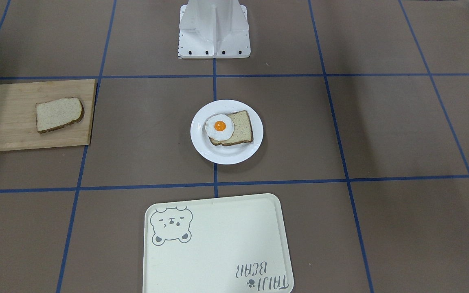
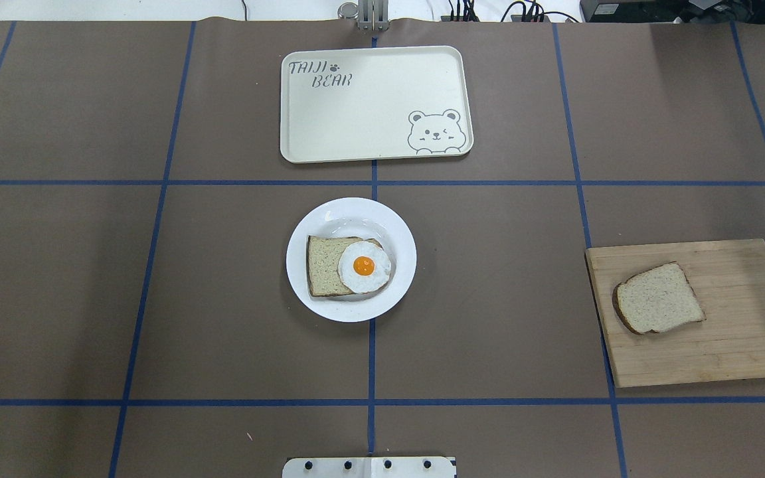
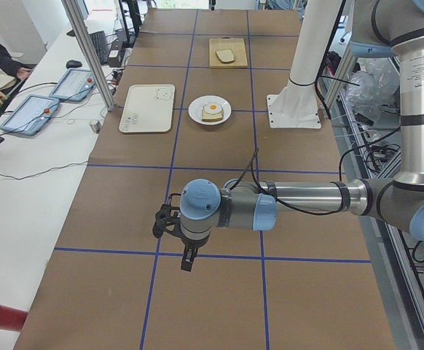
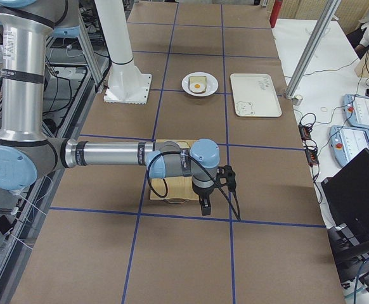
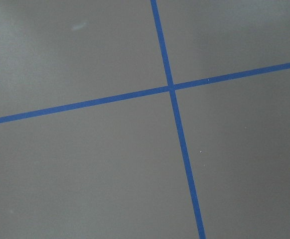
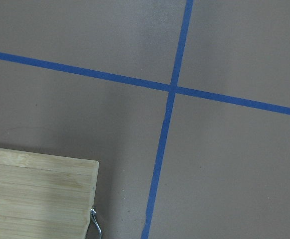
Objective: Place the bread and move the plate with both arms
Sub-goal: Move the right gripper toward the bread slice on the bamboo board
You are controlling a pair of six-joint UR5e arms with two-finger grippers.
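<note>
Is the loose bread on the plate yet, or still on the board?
On the board: the bread lies flat on the cutting board, apart from the plate, which holds another slice and egg.

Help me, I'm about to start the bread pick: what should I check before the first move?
1. The bread lies free on the cutting board: ok.
2. The plate carries the squarer slice with the fried egg on top: ok.
3. The tray lies beyond the plate, apart from it: ok.
4. The right gripper is above the bread: not ok; its wrist view shows only the board's handle corner.
5. The left gripper is well away from the plate: ok.
6. Both grippers open: cannot tell; only the side views show them.
</note>
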